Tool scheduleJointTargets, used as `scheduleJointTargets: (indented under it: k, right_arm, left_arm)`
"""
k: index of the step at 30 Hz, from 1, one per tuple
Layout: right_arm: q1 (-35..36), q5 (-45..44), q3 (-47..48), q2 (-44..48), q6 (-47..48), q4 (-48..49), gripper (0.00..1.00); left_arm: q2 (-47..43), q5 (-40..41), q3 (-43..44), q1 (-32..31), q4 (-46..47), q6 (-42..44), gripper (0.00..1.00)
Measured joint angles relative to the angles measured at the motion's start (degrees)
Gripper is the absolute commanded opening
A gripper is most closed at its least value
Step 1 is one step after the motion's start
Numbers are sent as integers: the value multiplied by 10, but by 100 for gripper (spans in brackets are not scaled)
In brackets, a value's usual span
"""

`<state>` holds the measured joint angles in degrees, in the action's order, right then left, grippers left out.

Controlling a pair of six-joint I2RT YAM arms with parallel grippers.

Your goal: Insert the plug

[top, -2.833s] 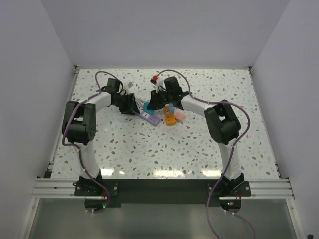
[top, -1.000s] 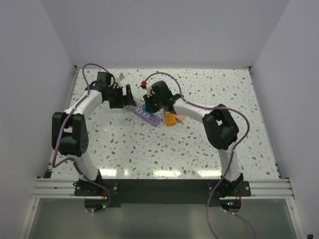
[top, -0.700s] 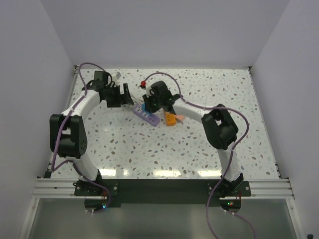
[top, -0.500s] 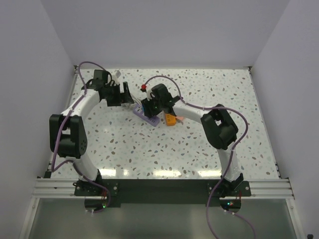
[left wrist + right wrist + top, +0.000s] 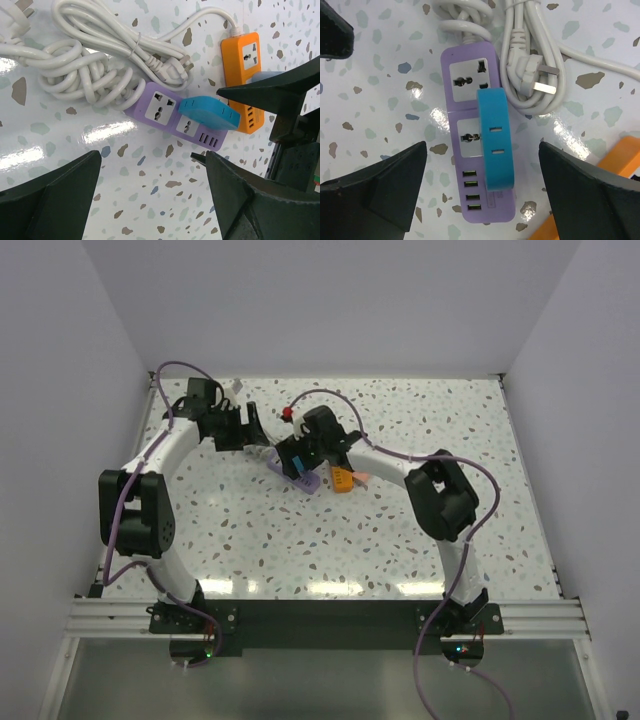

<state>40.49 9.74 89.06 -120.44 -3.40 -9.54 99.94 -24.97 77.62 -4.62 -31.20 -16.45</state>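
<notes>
The blue plug (image 5: 495, 145) — a flat, rounded block with two slots on top — sits over the lower socket of the purple power strip (image 5: 465, 75), overhanging toward 3 o'clock. Insertion looks nearly done, though I cannot tell whether it is pushed fully home. The right gripper (image 5: 482, 150) straddles it wide open and empty — the left gripper (image 5: 152, 165), at 10 o'clock overhead, likewise.
</notes>
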Motion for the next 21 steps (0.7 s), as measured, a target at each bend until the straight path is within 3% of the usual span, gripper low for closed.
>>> scheduleJointTargets:
  k: [6, 13, 18, 21]
  right_arm:
    - [-3, -19, -9, 41, 4, -15, 98]
    - [-24, -64, -46, 190, 3, -40, 99]
    - [-97, -85, -99, 292, -9, -34, 99]
    - [-153, -93, -152, 309, -9, -39, 98]
  left_arm:
    - [0, 0, 1, 0, 0, 0, 90]
    - [0, -1, 7, 0, 3, 0, 90]
    - [2, 11, 28, -14, 0, 13, 90]
    - [15, 28, 76, -52, -7, 28, 90]
